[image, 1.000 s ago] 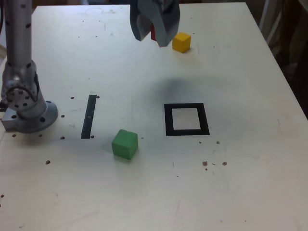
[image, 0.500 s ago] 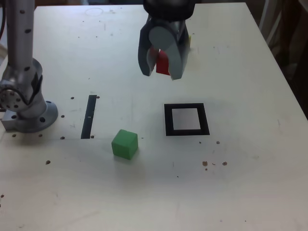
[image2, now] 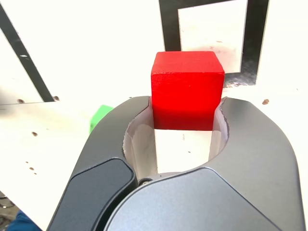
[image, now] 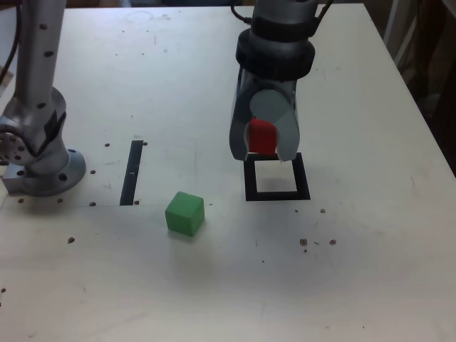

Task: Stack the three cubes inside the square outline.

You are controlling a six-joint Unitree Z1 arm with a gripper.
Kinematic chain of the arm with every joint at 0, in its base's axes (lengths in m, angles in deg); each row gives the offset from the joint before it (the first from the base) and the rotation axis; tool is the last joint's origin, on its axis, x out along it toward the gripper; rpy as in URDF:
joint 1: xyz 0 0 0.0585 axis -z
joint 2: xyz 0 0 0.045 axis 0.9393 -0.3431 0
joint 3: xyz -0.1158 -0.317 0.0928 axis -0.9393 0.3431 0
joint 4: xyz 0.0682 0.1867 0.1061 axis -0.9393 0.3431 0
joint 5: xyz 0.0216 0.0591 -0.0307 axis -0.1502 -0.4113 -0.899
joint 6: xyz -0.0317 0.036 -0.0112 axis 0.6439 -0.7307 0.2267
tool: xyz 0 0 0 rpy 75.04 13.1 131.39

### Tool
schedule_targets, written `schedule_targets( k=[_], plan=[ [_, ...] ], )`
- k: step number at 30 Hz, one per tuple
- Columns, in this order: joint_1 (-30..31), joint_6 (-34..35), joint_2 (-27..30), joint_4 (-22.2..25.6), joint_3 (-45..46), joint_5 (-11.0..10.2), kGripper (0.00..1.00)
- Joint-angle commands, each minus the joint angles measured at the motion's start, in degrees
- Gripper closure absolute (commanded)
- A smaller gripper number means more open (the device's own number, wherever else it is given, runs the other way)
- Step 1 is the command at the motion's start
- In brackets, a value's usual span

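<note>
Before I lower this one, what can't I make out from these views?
- Yellow cube: in neither view; perhaps behind the arm in the exterior view.
- Green cube: wrist view, partly behind the gripper.
- Square outline: exterior view, far edge partly behind the gripper; wrist view, cut off by the picture's edge.

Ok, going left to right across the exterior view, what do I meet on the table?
The arm's round base, then the thin black strip, then the green cube, then the black square outline.
</note>
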Motion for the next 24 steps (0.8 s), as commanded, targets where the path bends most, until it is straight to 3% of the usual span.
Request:
schedule_targets(
  k=[1, 24],
  plan=[
    [0.38, 0.05, -0.55, -0.84, 0.44, 0.26, 0.61],
    [-1.03, -2.97, -3.15, -10.5, 7.49, 0.05, 0.61]
  ],
)
